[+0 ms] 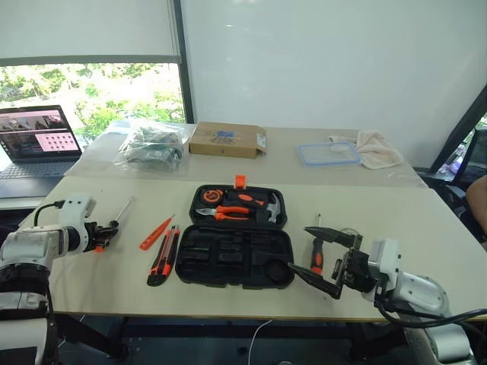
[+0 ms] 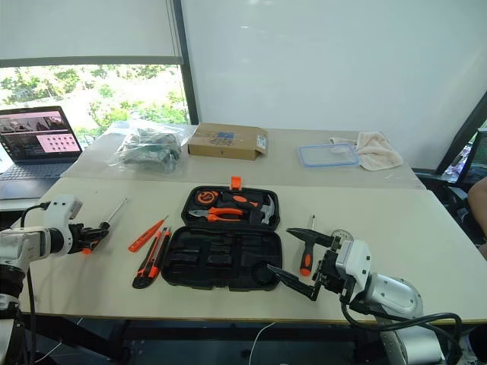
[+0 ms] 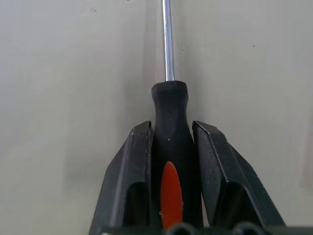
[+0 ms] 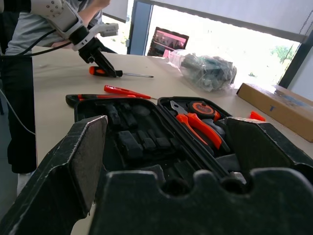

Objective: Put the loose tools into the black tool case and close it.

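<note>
Case (image 1: 232, 255) open mid-worktop, tool slots bare. Your left hand (image 3: 170, 128) clamps screwdriver (image 1: 114, 217) left of case, on worktop. Right hand (image 1: 319, 258) gapes empty beside case. Everything left to pack.

White wall (image 1: 327, 61), daylit window (image 1: 91, 95), pale table (image 1: 426, 228)

bare tabletop (image 1: 99, 285) left of open black tool case (image 1: 234, 258), utility knife (image 1: 163, 258) alongside

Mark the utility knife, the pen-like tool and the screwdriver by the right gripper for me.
utility knife (image 1: 163, 257), left eye view, middle of its body.
slim orange pen-like tool (image 1: 156, 233), left eye view, mid-shaft.
right-hand screwdriver (image 1: 316, 257), left eye view, on its handle.
</note>
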`<state>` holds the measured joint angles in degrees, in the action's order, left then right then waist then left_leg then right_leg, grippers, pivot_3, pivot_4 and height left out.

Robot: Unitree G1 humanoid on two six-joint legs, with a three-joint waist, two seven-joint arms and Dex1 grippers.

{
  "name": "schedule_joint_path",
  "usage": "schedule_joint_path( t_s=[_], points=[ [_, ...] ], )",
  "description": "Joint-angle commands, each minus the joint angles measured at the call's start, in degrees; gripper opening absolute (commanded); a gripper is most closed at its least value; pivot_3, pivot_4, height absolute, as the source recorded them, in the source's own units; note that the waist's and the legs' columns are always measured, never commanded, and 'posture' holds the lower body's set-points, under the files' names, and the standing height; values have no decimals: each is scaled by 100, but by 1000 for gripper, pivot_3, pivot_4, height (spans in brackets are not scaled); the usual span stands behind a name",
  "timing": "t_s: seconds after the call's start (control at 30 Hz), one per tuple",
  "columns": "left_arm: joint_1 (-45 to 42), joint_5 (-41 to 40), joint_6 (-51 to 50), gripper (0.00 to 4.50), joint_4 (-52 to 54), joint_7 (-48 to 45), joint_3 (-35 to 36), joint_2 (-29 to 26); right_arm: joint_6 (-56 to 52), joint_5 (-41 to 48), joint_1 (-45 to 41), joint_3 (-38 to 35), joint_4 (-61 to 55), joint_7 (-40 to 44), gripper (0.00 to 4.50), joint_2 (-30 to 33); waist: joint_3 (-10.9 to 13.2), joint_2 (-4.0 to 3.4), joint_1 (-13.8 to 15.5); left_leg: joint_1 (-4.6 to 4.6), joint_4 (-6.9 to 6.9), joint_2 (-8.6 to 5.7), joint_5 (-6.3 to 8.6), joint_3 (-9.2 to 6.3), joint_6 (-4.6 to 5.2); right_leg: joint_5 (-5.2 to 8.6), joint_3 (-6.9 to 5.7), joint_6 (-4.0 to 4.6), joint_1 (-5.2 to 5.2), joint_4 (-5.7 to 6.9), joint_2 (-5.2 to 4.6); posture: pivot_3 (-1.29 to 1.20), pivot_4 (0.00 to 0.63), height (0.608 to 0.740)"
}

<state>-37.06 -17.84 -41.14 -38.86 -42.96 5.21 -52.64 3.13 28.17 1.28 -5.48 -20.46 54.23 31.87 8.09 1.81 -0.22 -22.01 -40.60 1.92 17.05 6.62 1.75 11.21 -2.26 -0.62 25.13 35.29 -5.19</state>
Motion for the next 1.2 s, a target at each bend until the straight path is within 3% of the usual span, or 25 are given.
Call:
schedule_joint_path(
  t_s=[0.03, 0.13, 0.27, 0.33, 0.63, 1.03, 1.2],
  points=[
    [-235, -194, 1006, 822, 218, -943, 338, -142, 119, 50, 83, -380, -243, -84, 4500, 130, 3, 5, 7, 0, 0, 0, 0, -2, 1, 0, 0, 0, 0, 1, 0, 0, 150, 740],
    [-354, -459, 2130, 822, 888, -2187, 324, -1, 119, 75, 256, -589, -268, -92, 4500, 222, 17, 31, 68, -11, -6, 2, 0, -2, 0, 0, -8, 1, 5, 3, -1, 0, 150, 740],
    [-736, -28, 2864, 822, 1505, -3551, -702, 286, 174, 71, 546, -887, -187, -65, 4500, 314, 17, 30, 176, -22, -26, -4, 4, 2, 7, -2, -14, -4, -2, 0, -12, 0, 150, 740],
    [-1072, 385, 3261, 822, 1495, -3752, -1251, 643, 222, 45, 695, -981, -143, -38, 4500, 320, 15, 23, 190, -18, -30, -13, 6, 8, 13, -6, -7, -11, -11, -6, -10, 0, 150, 740],
    [-2016, 2006, 4372, 822, 303, -3483, -2644, 1917, 323, -46, 1054, -1029, -345, -180, 4500, 210, 18, 27, 87, -15, -34, -13, 31, -16, 61, -6, 8, -16, -14, -10, 5, 0, 150, 740],
    [-2164, 2865, 4613, 822, -389, -3028, -2920, 2206, 395, -172, 1249, -986, -548, -411, 4500, 53, 19, 25, 114, -18, -43, -12, 46, -27, 86, -7, 11, -26, -12, -10, -6, 0, 150, 740],
    [-2154, 2954, 4705, 822, -365, -3312, -2959, 2180, 437, -182, 1249, -960, -513, -408, 4500, 40, 19, 25, 104, -19, -66, -9, 47, -32, 90, -9, 10, -29, -17, -4, -5, 0, 150, 740]
  ],
)
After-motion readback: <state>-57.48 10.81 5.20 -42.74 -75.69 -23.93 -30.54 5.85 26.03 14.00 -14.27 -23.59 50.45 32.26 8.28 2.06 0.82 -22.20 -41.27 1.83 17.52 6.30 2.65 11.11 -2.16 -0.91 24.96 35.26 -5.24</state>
